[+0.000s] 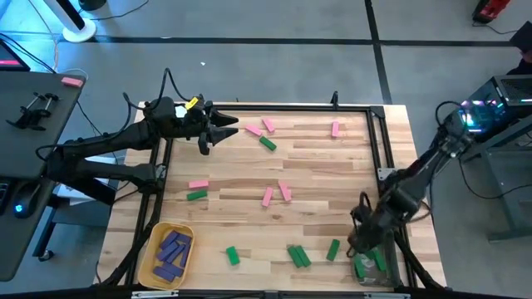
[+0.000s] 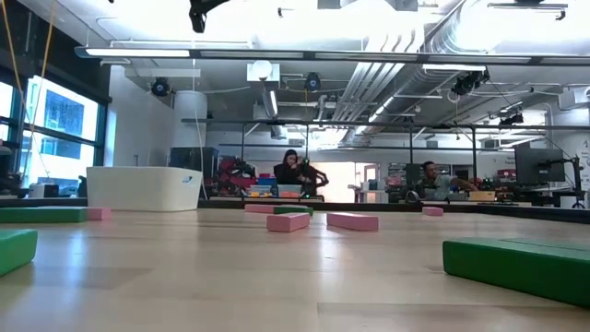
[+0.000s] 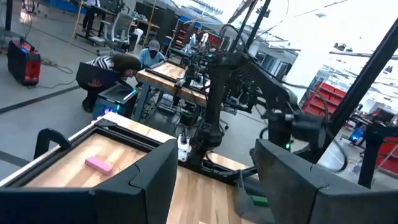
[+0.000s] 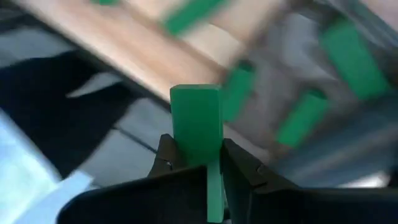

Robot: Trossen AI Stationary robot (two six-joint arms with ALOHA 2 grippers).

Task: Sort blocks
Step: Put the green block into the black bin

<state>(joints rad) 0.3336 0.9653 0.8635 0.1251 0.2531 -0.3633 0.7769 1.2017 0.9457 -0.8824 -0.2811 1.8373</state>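
Green block [image 4: 196, 124] stands clamped between the right gripper's [image 4: 198, 163] fingers; below it more green blocks [image 4: 305, 118]; left gripper [image 1: 218, 133] gapes empty.

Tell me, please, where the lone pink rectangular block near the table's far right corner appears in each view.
High view: the pink rectangular block lies near the upper right corner.
Low view: the block sits far back, right of centre.
Left wrist view: the block lies beside the black frame corner.
Right wrist view: not in it.
Shared landmark: the wooden table top.
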